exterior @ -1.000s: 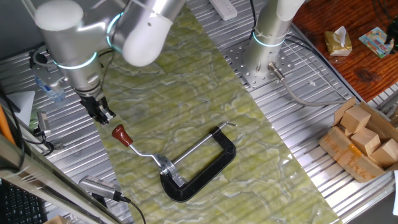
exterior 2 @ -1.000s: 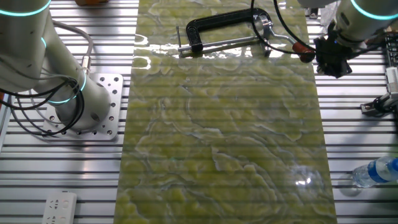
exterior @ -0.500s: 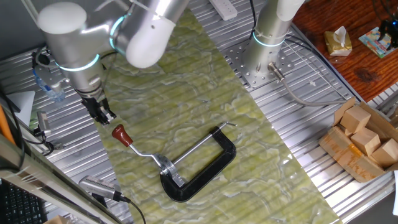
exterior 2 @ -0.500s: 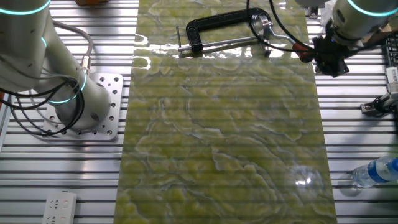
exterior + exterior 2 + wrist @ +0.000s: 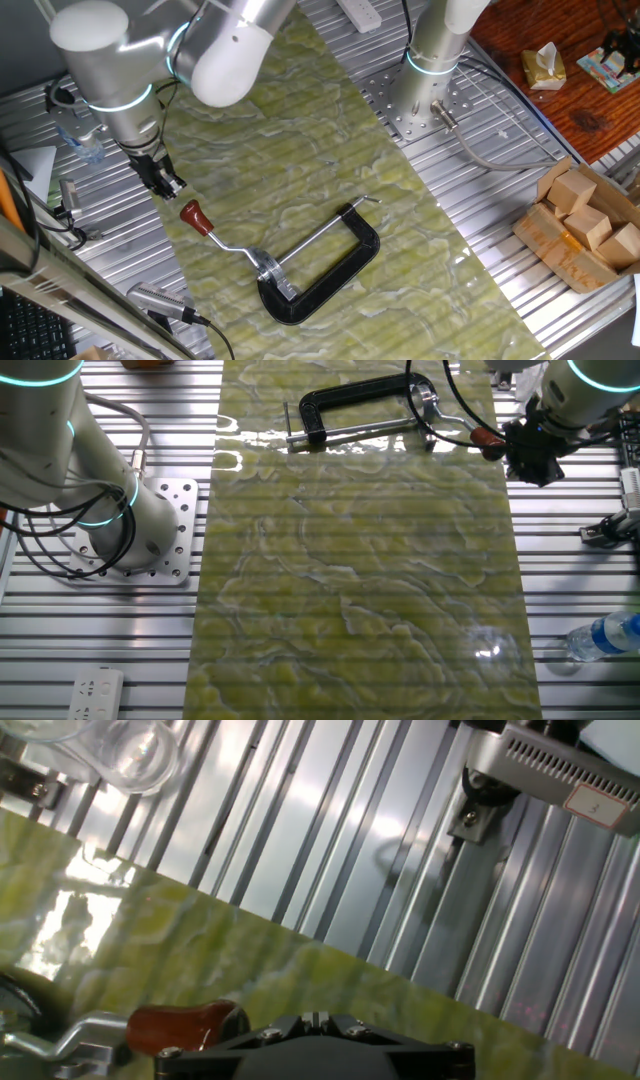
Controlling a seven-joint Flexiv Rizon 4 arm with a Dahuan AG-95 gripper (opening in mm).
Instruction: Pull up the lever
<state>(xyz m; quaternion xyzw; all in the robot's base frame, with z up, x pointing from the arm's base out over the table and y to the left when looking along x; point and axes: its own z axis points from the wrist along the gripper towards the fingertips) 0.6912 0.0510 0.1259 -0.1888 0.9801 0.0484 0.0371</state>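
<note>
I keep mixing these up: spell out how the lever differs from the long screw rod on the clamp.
The lever is thin and bent, ending in a red-brown knob; the screw rod is straight with no knob. The lever sticks out from the clamp toward the end effector; the screw rod spans the frame's opening. Both are silver metal.

The arm (image 5: 215, 45) has thick silver-white rounded links with glowing cyan rings at joints; the gripper (image 5: 160, 178) below is black.
</note>
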